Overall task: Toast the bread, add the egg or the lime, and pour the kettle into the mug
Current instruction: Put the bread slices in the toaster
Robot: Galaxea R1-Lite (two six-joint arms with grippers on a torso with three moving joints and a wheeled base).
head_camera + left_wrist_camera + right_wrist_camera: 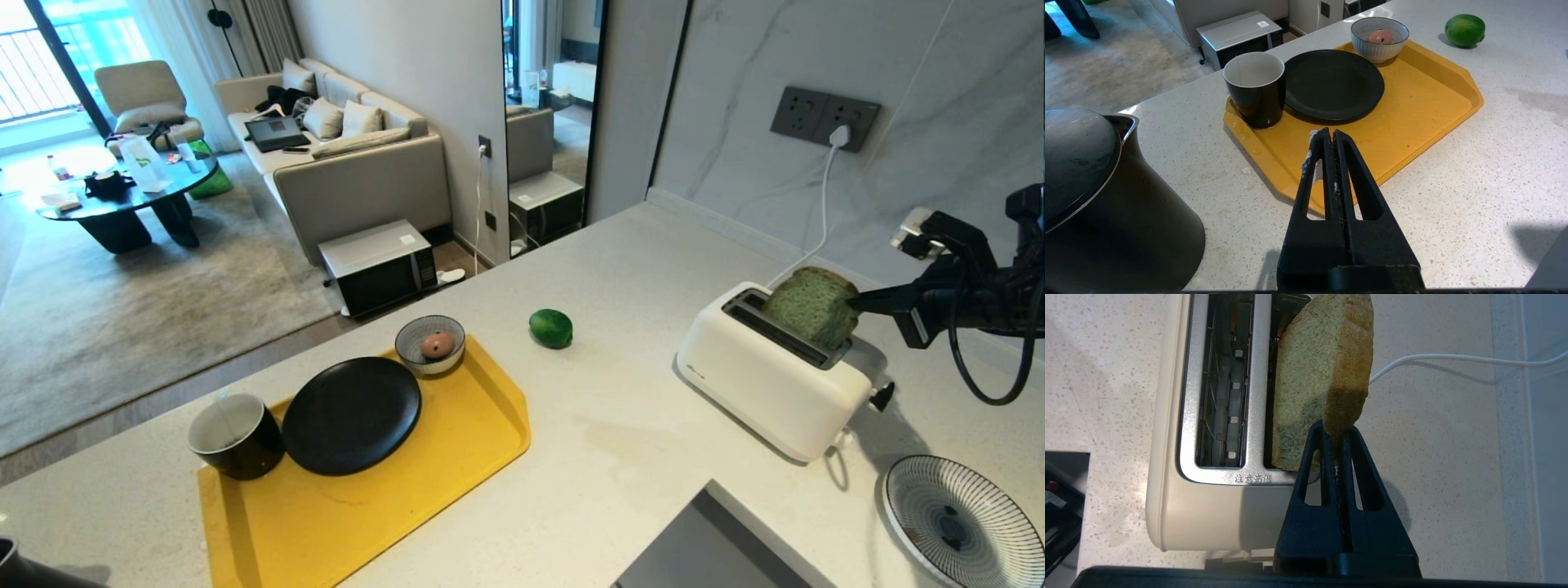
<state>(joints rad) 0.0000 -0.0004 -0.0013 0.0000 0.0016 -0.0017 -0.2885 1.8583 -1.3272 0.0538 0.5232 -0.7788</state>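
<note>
Right claw (1334,433) is clamping bread (1310,379) — slice sitting partly in toaster (1208,498) slot; left claw (1329,136) is resting together — empty.

our right arm reaches in from the right edge of the head view, wrist roughly level, right gripper (856,304) fingers (1345,446) pinched together on the bread (811,306) edge. our left gripper (1331,136) sits idle, jaws pressed fully together, holding nothing, pointing forward and down over the counter.
</note>
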